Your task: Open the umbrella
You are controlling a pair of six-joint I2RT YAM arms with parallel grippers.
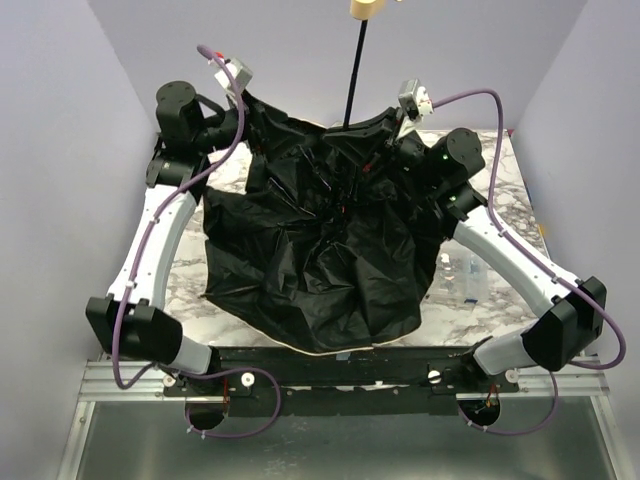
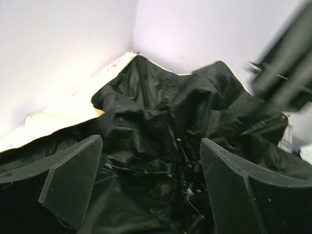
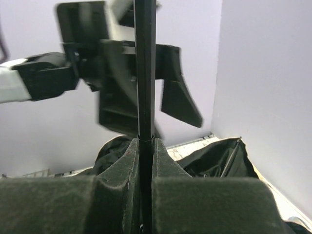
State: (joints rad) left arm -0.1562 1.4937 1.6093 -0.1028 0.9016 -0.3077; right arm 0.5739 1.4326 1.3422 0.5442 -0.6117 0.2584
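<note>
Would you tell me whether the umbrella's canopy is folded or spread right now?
Spread but slack: the canopy lies crumpled over the table, black inner side up, not taut. Whether it is latched open, cannot tell.

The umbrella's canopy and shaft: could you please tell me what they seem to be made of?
The canopy: thin black fabric, probably nylon or polyester, matte with faint sheen; it crumples into soft folds. The shaft: thin, straight, rigid black rod, likely painted metal; smooth with a slight gloss up close.

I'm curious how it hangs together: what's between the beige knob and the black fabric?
A thin black shaft, joining knob and canopy, plain in the top view.
</note>
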